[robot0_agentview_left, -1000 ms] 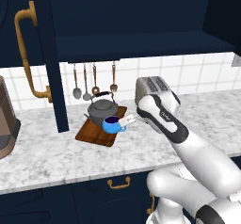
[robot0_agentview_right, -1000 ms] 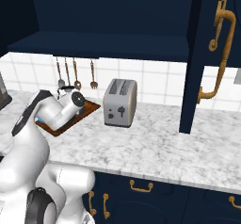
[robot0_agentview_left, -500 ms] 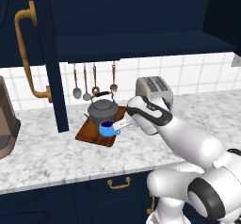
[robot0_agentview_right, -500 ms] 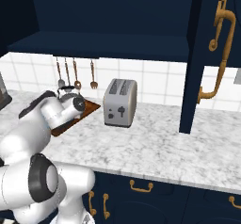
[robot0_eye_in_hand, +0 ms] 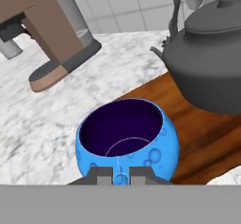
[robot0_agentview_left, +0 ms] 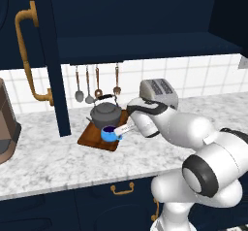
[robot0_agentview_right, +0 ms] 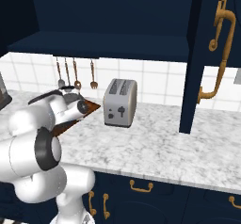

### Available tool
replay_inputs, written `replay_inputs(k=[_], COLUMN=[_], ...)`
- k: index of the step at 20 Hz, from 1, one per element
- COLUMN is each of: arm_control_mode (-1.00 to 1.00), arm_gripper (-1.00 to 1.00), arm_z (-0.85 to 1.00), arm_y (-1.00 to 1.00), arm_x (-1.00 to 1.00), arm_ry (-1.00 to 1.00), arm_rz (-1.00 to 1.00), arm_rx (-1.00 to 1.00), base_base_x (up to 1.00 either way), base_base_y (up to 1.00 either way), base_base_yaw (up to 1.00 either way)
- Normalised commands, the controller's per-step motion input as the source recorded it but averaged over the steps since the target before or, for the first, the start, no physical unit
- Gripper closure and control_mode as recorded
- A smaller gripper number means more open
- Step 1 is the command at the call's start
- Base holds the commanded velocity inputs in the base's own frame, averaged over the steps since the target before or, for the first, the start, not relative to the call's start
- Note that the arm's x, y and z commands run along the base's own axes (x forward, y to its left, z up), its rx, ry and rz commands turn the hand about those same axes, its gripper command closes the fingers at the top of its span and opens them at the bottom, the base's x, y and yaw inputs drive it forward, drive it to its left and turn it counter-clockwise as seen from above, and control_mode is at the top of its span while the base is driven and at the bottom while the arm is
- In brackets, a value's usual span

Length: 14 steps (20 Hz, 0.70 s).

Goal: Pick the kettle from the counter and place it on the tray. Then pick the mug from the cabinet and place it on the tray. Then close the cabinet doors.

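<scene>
White arm bent low, reaching forward-left; gripper [robot0_eye_in_hand: 121, 175] fingers nearly closed, pinching mug [robot0_eye_in_hand: 127, 140] near rim

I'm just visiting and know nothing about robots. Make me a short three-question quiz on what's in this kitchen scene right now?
1. True or false: the kettle already sits on the tray.
2. What is the gripper closed on?
A. the toaster
B. the mug
C. a hanging utensil
3. Fill in: the cabinet doors are ____ (open or shut).

Key: 1 true; 2 B; 3 open.
</scene>
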Motion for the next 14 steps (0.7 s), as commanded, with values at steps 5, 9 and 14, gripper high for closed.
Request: replay_inputs(k=[5,9,14], arm_control_mode=[-1.0,-1.0,-1.0], arm_gripper=[1.0,1.0,1.0], arm_z=[-0.15,-0.12,-0.05], arm_y=[0.07,0.11,0.12], arm_x=[0.27,0.24,0.23], arm_ry=[0.0,0.0,0.0], arm_rz=[0.0,0.0,0.0], arm_rx=[0.0,0.0,0.0], base_base_x=[0.0,0.0,0.0], base_base_y=[0.0,0.0,0.0], base_base_yaw=[0.0,0.0,0.0])
